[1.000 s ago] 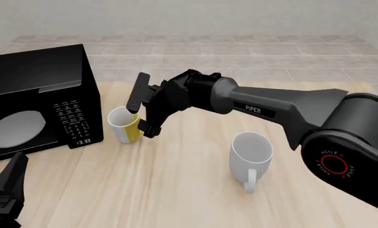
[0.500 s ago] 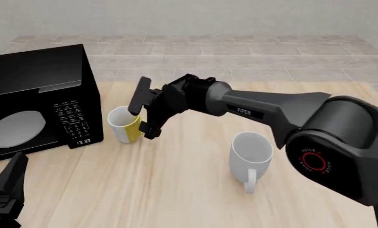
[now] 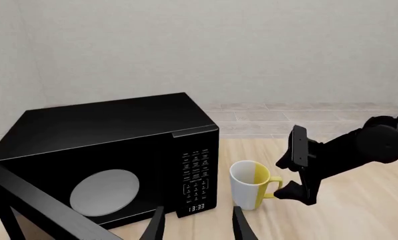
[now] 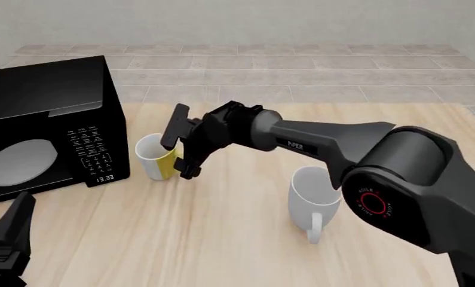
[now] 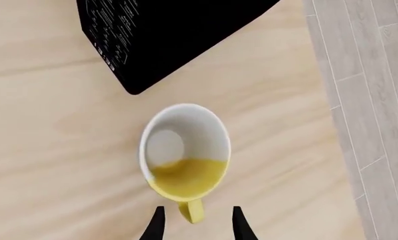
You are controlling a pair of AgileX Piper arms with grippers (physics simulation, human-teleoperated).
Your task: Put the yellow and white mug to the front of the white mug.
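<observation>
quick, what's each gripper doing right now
Left gripper: open, holding nothing, near the microwave.
Right gripper: open, one finger on each side of the yellow and white mug's handle, not closed on it.

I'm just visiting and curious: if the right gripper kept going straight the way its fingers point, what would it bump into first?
Most likely the yellow handle of the yellow and white mug. The right gripper is open, with that handle lined up between its fingers; depth is hard to judge.
</observation>
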